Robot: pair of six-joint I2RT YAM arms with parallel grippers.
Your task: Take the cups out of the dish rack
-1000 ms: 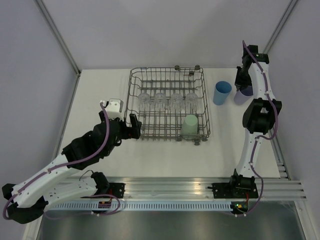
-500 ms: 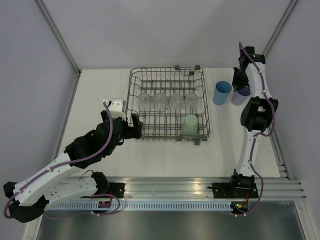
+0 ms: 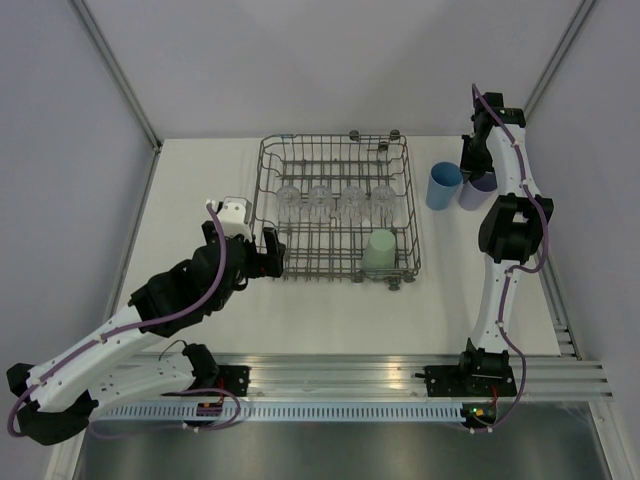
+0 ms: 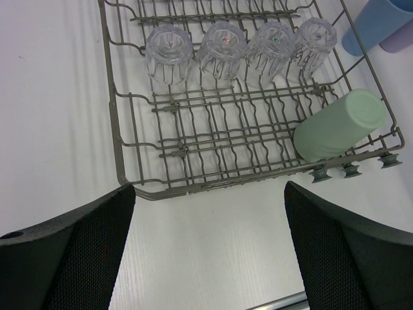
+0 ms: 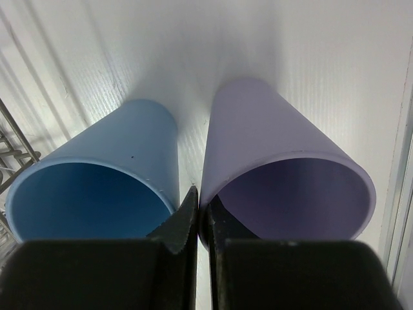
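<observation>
Underneath, a white table (image 3: 300, 310) is seen, closed in by plain grey walls (image 3: 330, 60) at the back and sides, with slanted metal posts (image 3: 115, 70) at the far corners and an aluminium rail (image 3: 340, 375) along the near edge where both arms are bolted. The dish rack (image 3: 270, 175) is set at the middle back of the table. A strip of bare tabletop is left between its near side and the rail, and another on its left. On the right, about as much room is left between the rack and the table's side edge, and two cups are stood there upright, touching or nearly so.

Seven cups are counted. Four clear cups (image 3: 320, 197) are placed mouth down in a row across the rack, and one light green cup (image 3: 380, 250) is placed mouth down at the near right corner. One blue cup (image 3: 444, 186) and one lavender cup (image 3: 470, 193) are on the table.

The right gripper (image 5: 201, 206) is closed on the lavender cup's wall, one finger inside and one in the gap beside the blue cup. The left gripper (image 4: 210, 187) is held wide open just off the rack's near left corner, with nothing between its fingers
</observation>
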